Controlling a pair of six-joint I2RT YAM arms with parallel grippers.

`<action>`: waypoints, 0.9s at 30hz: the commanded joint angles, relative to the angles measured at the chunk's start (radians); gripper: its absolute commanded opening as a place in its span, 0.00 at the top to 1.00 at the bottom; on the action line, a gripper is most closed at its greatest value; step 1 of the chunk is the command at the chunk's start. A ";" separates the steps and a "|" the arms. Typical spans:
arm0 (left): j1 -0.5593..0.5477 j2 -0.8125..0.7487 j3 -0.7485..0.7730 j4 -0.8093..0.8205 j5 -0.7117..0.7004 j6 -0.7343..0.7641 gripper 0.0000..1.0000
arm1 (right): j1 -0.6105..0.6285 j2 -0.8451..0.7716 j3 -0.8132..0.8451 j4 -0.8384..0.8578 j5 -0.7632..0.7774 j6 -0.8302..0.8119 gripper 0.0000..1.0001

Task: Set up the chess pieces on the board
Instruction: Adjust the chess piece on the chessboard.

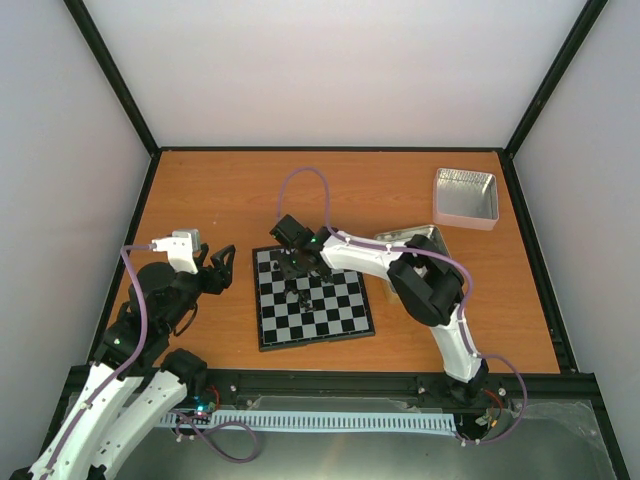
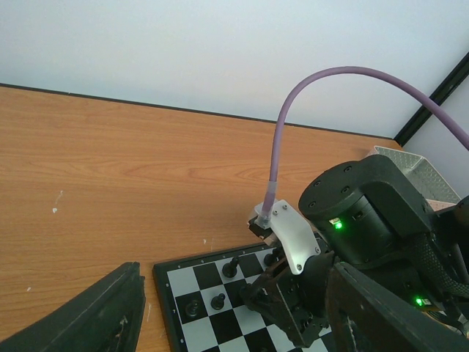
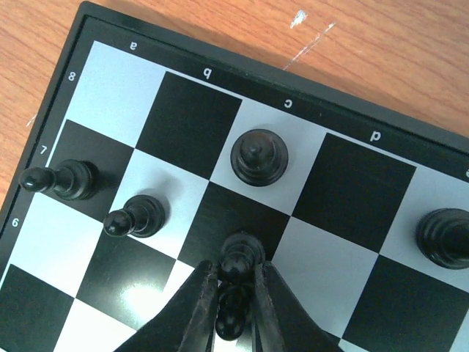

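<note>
R gripper [image 3: 236, 282] pinching 1 black pawn [image 3: 242, 255] on board [image 3: 352, 183], L gripper [image 1: 218, 268] wide open, tin [image 1: 465, 195] far R, contents unclear

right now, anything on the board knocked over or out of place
No. Every piece in view stands upright on the board; the right jaws grip one pawn. Only white scuffs on the table by its edge stand out.

White-and-black arms [image 1: 355, 256] carry purple cables [image 1: 305, 171] and green lights [image 2: 337, 224].

Orange-brown wooden tabletop [image 1: 200, 190], plain white walls [image 1: 340, 70], black corner posts [image 1: 112, 75]
</note>
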 commanded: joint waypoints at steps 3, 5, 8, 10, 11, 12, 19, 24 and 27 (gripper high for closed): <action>-0.006 -0.005 0.005 0.006 -0.004 -0.005 0.31 | 0.007 0.008 0.002 0.025 0.019 -0.017 0.81; -0.006 -0.005 0.005 0.006 -0.005 -0.005 0.31 | 0.008 -0.006 -0.005 0.016 0.022 -0.014 0.76; -0.006 -0.005 0.005 0.006 -0.004 -0.005 0.31 | 0.010 -0.041 -0.040 0.020 0.026 -0.019 0.67; -0.006 -0.003 0.004 0.006 -0.005 -0.005 0.31 | 0.011 -0.057 -0.059 0.019 0.033 -0.022 0.67; -0.006 -0.002 0.005 0.007 -0.004 -0.005 0.31 | 0.011 -0.064 -0.067 0.019 0.036 -0.022 0.67; -0.006 -0.002 0.005 0.008 -0.004 -0.005 0.31 | 0.011 -0.068 -0.074 0.018 0.040 -0.022 0.69; -0.006 -0.004 0.004 0.006 -0.003 -0.005 0.31 | 0.011 -0.062 -0.073 0.017 0.036 -0.020 0.85; -0.006 -0.005 0.004 0.008 -0.003 -0.005 0.31 | 0.011 -0.055 -0.050 0.010 0.053 -0.023 0.83; -0.006 -0.005 0.005 0.006 -0.004 -0.004 0.31 | 0.011 -0.053 -0.039 0.006 0.076 -0.019 0.84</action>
